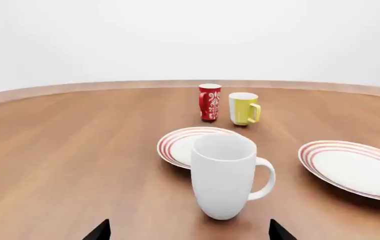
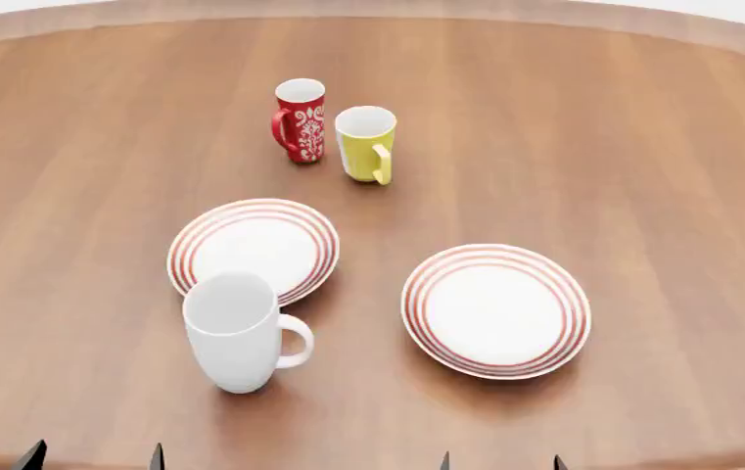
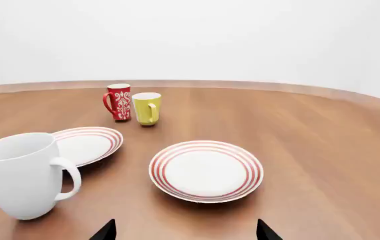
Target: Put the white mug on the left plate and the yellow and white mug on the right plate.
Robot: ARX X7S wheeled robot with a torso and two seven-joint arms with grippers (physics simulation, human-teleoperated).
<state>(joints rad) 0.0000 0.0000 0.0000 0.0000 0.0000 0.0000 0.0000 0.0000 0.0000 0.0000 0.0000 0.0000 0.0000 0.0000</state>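
From your left wrist camera, the white mug [image 1: 223, 175] stands upright dead ahead, just in front of the left plate [image 1: 176, 144], and your left gripper [image 1: 188, 231] shows only two spread tips, holding nothing; close off-centre and you risk tipping that narrow base. From the head view, the yellow and white mug [image 2: 367, 143] stands nearly touching the red mug [image 2: 301, 119], well behind the left plate, so a wide reach could knock the red one over. From your right wrist camera, the right gripper [image 3: 184, 230] is parted and empty too, and the right plate [image 3: 206, 170] lies bare beside the left plate.
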